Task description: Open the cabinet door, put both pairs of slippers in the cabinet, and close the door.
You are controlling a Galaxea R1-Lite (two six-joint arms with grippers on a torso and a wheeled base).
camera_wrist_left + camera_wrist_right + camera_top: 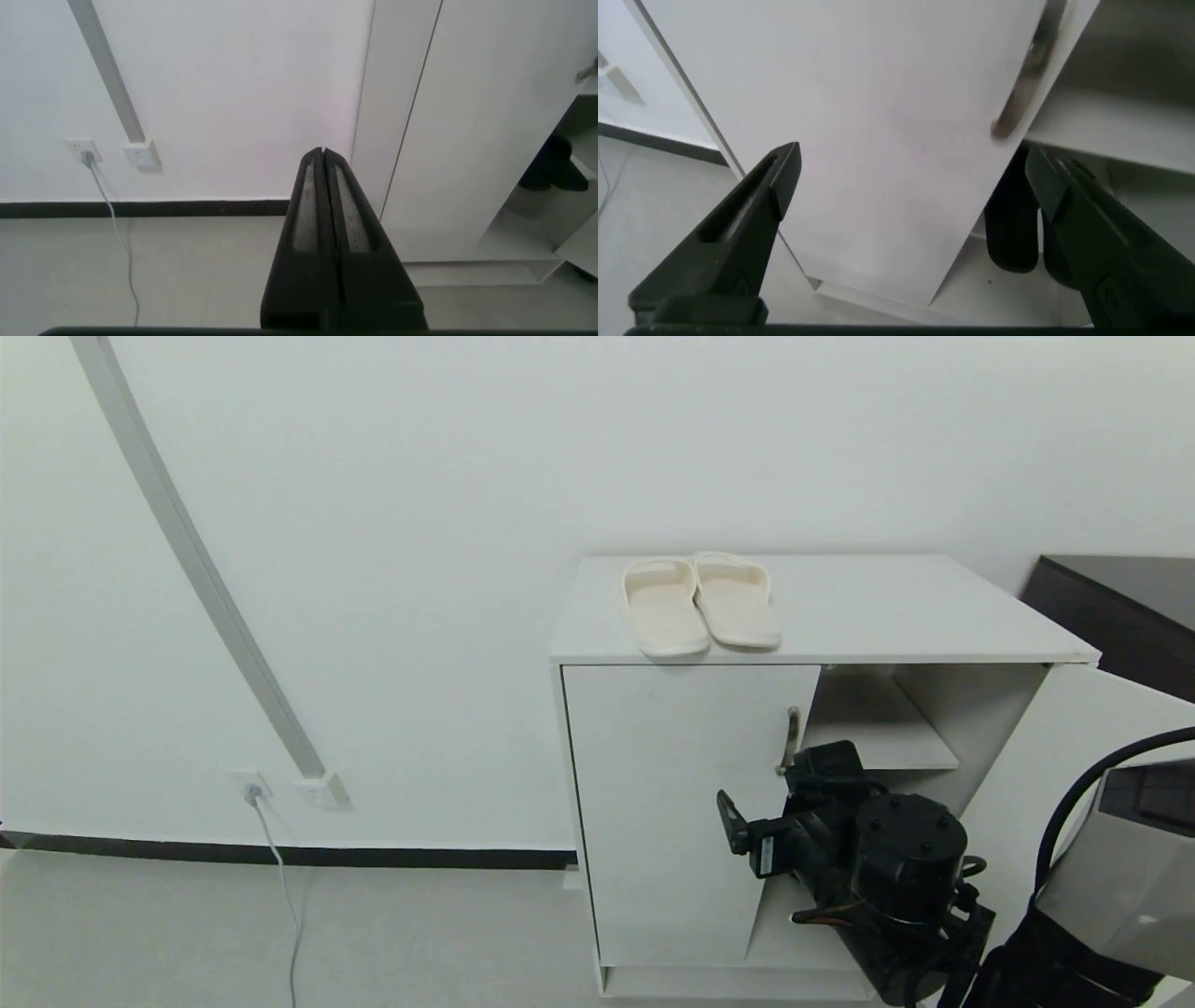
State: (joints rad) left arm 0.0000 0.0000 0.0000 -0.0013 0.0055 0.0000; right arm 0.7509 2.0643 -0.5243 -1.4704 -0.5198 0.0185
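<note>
A pair of slippers (700,602) lies on top of the cabinet (887,607), toward its near left edge. The right door (1046,775) stands swung out to the right. Inside, below a shelf (878,737), a second pair (551,168) sits on the cabinet's floor. The right gripper (910,168) is just before the left door (672,803), near its handle (792,739). A wall socket (250,789) lies well left.

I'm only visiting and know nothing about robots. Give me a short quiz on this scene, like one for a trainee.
1. True or false: the pale slippers lie on top of the white cabinet.
2. The right gripper is: A) open, B) shut on nothing, C) shut on a slipper.
3. What dark item sits inside the cabinet, below its shelf?

Key: 1 true. 2 A. 3 a dark slipper.
</note>
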